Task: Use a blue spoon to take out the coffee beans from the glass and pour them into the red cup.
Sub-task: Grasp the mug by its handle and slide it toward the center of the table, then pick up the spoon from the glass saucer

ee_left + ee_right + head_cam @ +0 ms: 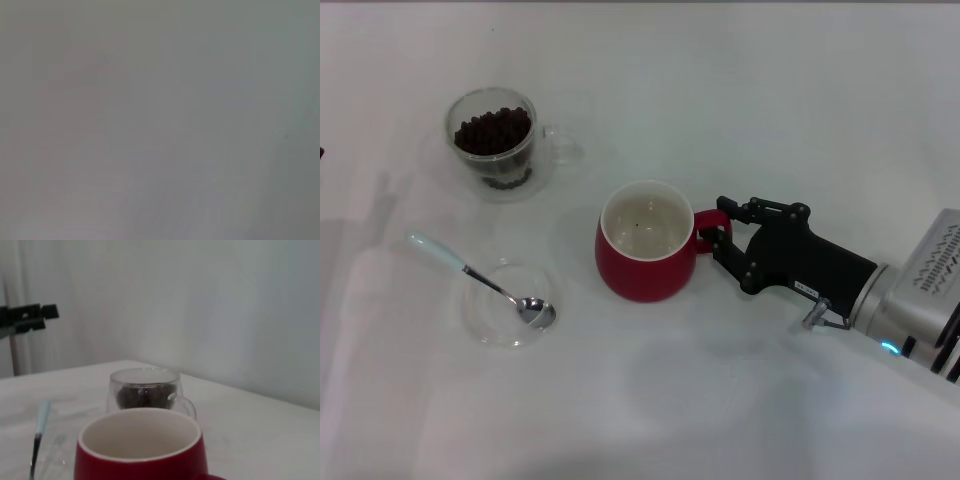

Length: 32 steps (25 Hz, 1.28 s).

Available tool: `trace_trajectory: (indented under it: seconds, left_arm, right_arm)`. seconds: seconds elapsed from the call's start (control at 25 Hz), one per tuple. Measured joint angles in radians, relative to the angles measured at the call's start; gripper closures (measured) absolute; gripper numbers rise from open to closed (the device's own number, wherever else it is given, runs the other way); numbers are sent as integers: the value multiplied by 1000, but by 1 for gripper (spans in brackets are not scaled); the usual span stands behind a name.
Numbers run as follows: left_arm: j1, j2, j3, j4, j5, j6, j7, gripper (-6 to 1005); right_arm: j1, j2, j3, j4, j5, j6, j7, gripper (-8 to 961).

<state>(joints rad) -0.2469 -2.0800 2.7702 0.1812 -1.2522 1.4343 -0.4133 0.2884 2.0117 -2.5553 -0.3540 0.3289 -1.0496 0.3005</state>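
On the white table (740,90) I see the red cup (645,256) in the middle of the head frame, upright, with almost nothing inside. My right gripper (718,236) reaches in from the lower right, and its black fingers (728,208) are closed around the cup's red handle. The glass (493,142) stands in the upper left and holds the coffee beans (493,130). The blue spoon (480,281) lies in the lower left, its bowl resting in a clear saucer (505,315). My left gripper is not visible in the head frame.
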Motion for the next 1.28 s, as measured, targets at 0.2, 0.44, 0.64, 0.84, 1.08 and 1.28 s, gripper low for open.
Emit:
trace_trajectory:
  seconds: [0.2, 0.44, 0.64, 0.84, 1.08, 1.28]
  left_arm:
    - [2, 1, 0, -3, 0, 0, 0, 108]
    - [7, 2, -3, -3, -8, 0, -12, 112]
    - [9, 3, -3, -19, -22, 0, -75, 118]
    - [13, 3, 4, -82, -17, -3, -261, 123]
    - [42, 5, 8, -181, 36, -52, -747, 129]
    - [22, 20, 8, -300, 249, -72, -1096, 135]
  right_arm:
    - [7, -7, -2, 18, -27, -16, 154, 656]
    - [24, -13, -1, 166, -90, -210, 388, 268]
    - [49, -18, -4, 328, -128, -402, 541, 171]
    - [23, -35, 61, 426, -80, -525, 552, 75]
    - [-52, -5, 325, 391, 87, -587, 245, 81]
    - [-86, 2, 428, 199, 112, -496, -118, 81]
